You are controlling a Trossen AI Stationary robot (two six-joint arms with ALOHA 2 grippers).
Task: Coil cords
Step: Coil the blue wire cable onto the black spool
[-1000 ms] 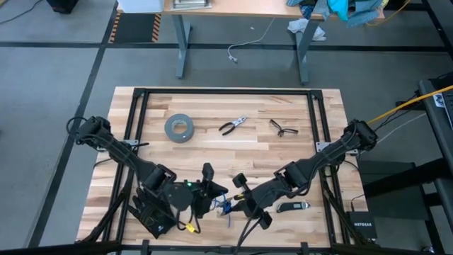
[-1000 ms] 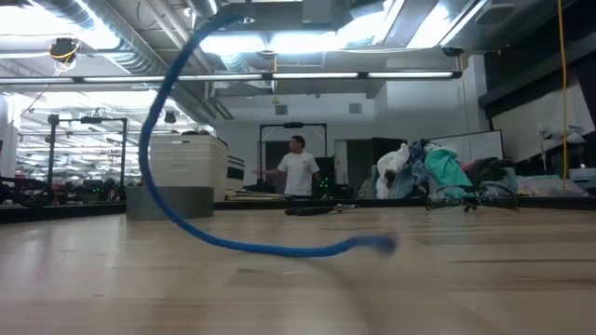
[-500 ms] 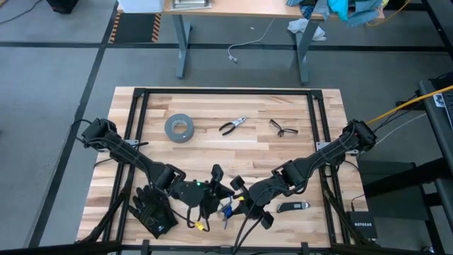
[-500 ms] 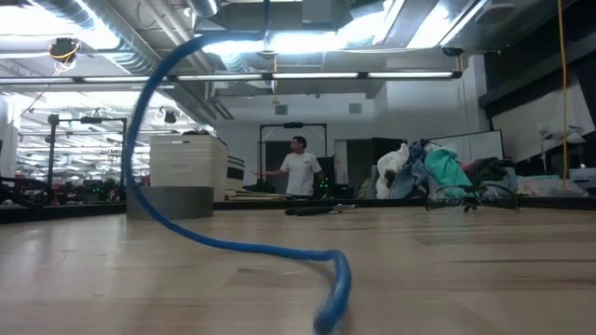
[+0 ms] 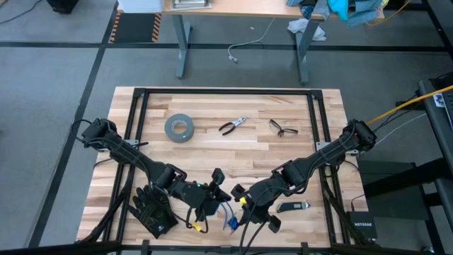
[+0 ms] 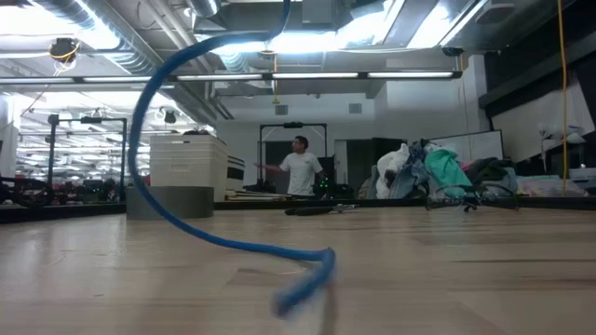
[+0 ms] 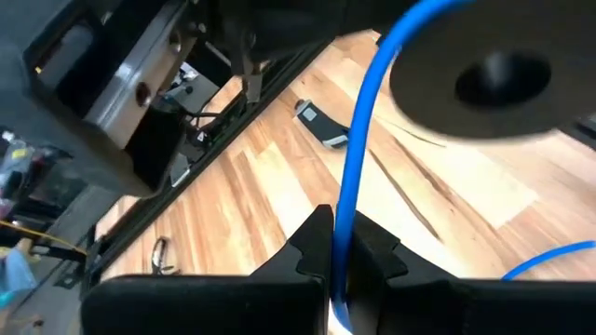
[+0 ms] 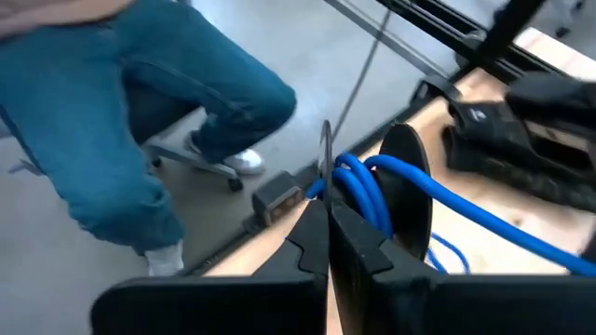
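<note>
The cords are one blue cable. In the low view it [image 6: 149, 121] arcs down from above toward the table, and its free end [image 6: 300, 293] hangs just above the wood. In the high view a bit of the cords [image 5: 228, 214] shows near the front edge, between the two grippers. My left gripper [image 5: 218, 190] is shut on the cable [image 7: 368, 112]. My right gripper [image 5: 238, 195] is shut, with several blue loops [image 8: 361, 186] bunched at its fingertips [image 8: 327, 212]. My left gripper pinches a single strand of the blue cable [image 7: 346, 209] between its two fingertips [image 7: 317, 233]. The strand rises in a curve away from the fingers, clear of the table. My right gripper has several loops of the cable [image 8: 349, 177] at its free ends. Its own shut fingers hide exactly where they grip. One strand [image 8: 503, 228] runs off from the loops toward the left arm.
A grey tape roll [image 5: 179, 127], pliers [image 5: 232, 125] and glasses [image 5: 283, 128] lie at the far side of the table. Black gloves [image 5: 152, 212] sit at the near left. A small dark tool [image 5: 291, 206] lies at the near right. A person stands far back [image 6: 298, 167].
My left gripper has sunk a little, and its wrist has turned. My right gripper has turned and shifted a little. The cable's free end has swung through the air toward the near edge, while the arc above it stays up.
</note>
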